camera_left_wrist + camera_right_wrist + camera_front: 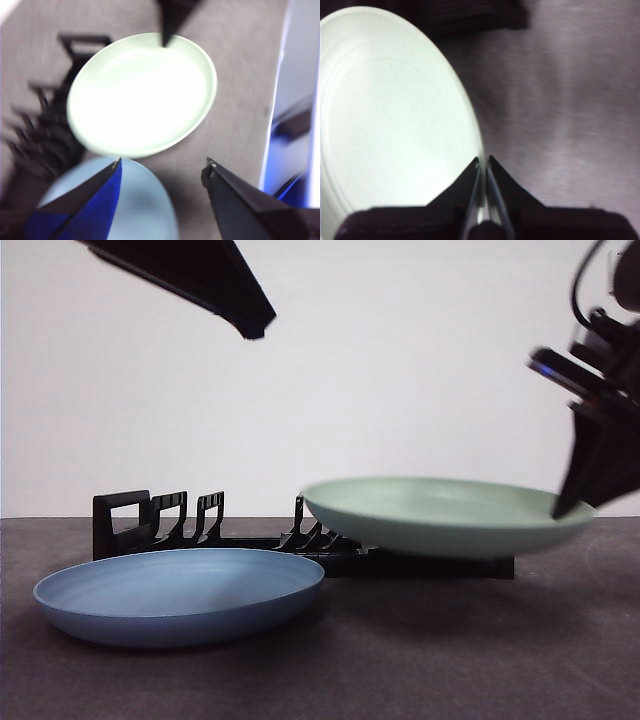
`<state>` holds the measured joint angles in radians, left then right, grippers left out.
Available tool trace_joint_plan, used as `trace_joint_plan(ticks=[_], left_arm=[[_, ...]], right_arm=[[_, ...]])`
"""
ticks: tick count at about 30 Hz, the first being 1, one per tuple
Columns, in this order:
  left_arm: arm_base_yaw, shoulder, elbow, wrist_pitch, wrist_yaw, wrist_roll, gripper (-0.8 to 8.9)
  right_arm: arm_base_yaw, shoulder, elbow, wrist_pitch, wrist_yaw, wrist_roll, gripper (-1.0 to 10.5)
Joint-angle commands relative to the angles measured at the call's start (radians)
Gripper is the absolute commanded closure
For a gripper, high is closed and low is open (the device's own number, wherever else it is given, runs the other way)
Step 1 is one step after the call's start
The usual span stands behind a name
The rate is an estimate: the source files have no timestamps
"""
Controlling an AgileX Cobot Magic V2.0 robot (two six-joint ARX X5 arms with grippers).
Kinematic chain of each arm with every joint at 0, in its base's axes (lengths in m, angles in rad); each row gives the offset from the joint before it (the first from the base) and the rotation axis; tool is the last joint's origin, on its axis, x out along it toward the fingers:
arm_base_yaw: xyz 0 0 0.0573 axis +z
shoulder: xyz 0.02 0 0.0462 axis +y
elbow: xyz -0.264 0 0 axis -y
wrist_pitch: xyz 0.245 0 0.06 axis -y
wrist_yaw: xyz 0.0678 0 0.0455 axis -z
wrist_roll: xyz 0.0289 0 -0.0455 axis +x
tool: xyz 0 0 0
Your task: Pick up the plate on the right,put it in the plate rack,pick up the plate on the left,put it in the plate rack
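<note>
Right gripper (483, 162) is pinching the rim of the green plate (450, 512), holding it up off the table (420, 660) just in front of the rack (160, 525). Blue plate (180, 592) sits flat on the table on the left, and the left gripper (162, 170) hangs up high with its jaws spread.

Bright backlit wall; soft shadows under both plates; green plate (142, 95) overexposed, rack (45, 135) motion-blurred in left wrist view
</note>
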<state>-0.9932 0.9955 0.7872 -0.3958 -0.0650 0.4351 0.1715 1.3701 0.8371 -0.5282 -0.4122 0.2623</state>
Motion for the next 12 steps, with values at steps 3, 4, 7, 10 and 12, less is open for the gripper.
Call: trace_joint_plan(ticks=[3, 4, 7, 10, 12], left_arm=[[-0.066, 0.06, 0.003, 0.002, -0.069, 0.219, 5.3], [-0.075, 0.076, 0.003, 0.002, -0.069, 0.225, 5.3], [-0.093, 0.127, 0.003, 0.005, -0.094, 0.231, 5.3], [-0.095, 0.176, 0.003, 0.005, -0.095, 0.251, 5.3], [-0.095, 0.208, 0.003, 0.006, -0.097, 0.251, 5.3]], right_arm=[[0.078, -0.002, 0.074, -0.039, -0.009, 0.006, 9.6], [0.091, -0.002, 0.086, -0.047, -0.009, 0.006, 9.6], [0.132, -0.002, 0.117, -0.073, -0.009, 0.006, 9.6], [0.161, -0.002, 0.134, -0.096, -0.009, 0.006, 9.6], [0.175, -0.002, 0.137, -0.103, -0.009, 0.006, 9.6]])
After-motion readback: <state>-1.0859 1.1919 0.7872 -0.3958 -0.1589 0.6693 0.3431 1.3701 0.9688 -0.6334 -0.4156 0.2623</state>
